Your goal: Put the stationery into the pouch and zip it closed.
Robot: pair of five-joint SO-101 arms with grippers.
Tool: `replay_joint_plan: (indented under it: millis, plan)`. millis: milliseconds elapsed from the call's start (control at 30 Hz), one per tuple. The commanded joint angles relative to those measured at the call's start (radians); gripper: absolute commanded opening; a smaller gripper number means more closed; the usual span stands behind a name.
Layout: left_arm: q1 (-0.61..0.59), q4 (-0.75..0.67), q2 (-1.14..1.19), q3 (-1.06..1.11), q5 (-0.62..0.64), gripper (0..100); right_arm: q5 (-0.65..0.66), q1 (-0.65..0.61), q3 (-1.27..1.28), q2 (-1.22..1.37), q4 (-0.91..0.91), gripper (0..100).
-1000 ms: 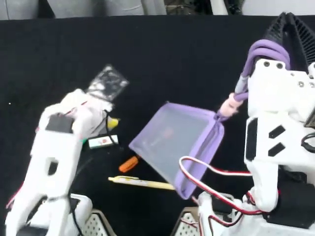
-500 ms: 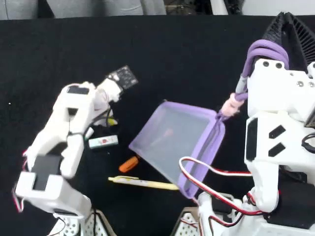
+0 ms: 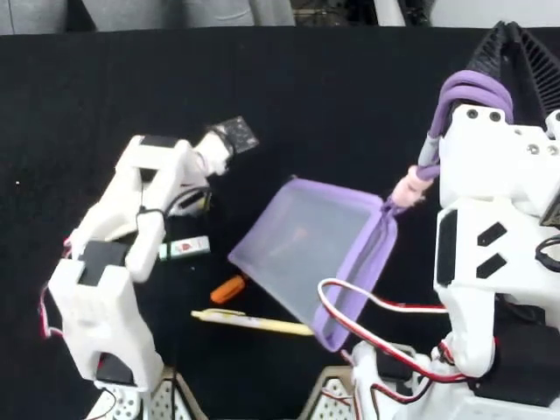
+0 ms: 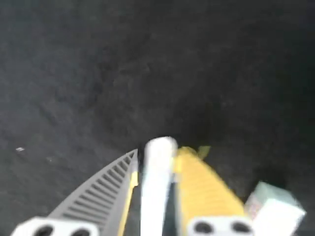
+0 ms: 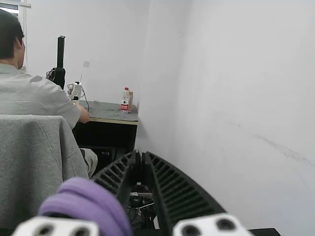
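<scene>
My left gripper [image 4: 158, 150] is clamped on a white stick-shaped piece [image 4: 156, 187], pinched between the grey finger and the yellow one. What kind of stationery it is, can't tell. Over the last second this arm came down beside the loose items, near the translucent purple zip pouch [image 3: 302, 245]. It now rests on bare cloth near the pouch's far left corner. The pouch hasn't shifted.

My right gripper [image 5: 141, 156] points about level, fingers pressed nearly together. The pouch's thick purple loop [image 5: 83, 201] rides beside their root and holds that corner up. Whether the loop is actually pinched is unclear.

On the table: a small white block with a red-and-green label [image 3: 184, 249], an orange stub [image 3: 227, 290] and a pale yellow pen [image 3: 254, 324] by the pouch's near edge.

My read: one piece just being grasped, the rest waiting, zip not begun. The mouth looks like the thick-rimmed side facing my right arm, so the carry goes across the pouch.

Room: the black table [image 3: 350, 105] is wide open beyond the gripper, far edge well away. The mouth side is tight, with the right arm's body close and red-and-white wires [image 3: 367, 302] looping over it. Snag risk.
</scene>
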Motion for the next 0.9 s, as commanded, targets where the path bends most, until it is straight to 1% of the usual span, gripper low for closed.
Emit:
replay_joint_plan:
  millis: [0, 67, 200, 367, 500, 567, 600, 667, 733, 867]
  plan:
    - [-0.012, 0.06, 0.014, -0.108, -0.002, 4, 0.002, -0.02, -0.015, 0.001, -0.038, 1.1]
    - [-0.004, 0.115, 0.011, -0.153, 0.014, 3, 0.002, -0.02, -0.015, 0.001, -0.038, 1.1]
    - [-0.001, 0.241, -0.051, -0.298, 0.152, 3, 0.005, -0.02, -0.015, 0.002, -0.035, 1.1]
    - [-0.001, 0.385, -0.219, -0.516, 0.282, 3, -0.002, -0.021, -0.021, 0.005, -0.043, 1.1]
    - [0.001, 0.396, -0.367, -0.659, 0.399, 3, 0.005, -0.114, -0.074, 0.008, -0.097, 1.1]
    - [0.001, 0.396, -0.43, -0.71, 0.473, 3, 0.017, -0.161, -0.125, 0.031, -0.087, 1.1]
    - [0.001, 0.396, -0.46, -0.73, 0.512, 3, 0.043, -0.186, -0.159, 0.053, -0.075, 1.1]
    - [0.001, 0.396, -0.517, -0.759, 0.586, 3, 0.095, -0.227, -0.251, 0.116, -0.04, 1.1]
    - [0.001, 0.394, -0.569, -0.782, 0.651, 3, 0.126, -0.233, -0.375, 0.206, 0.015, 1.1]
    - [0.001, 0.394, -0.663, -0.819, 0.753, 3, 0.141, -0.232, -0.684, 0.446, 0.173, 1.1]
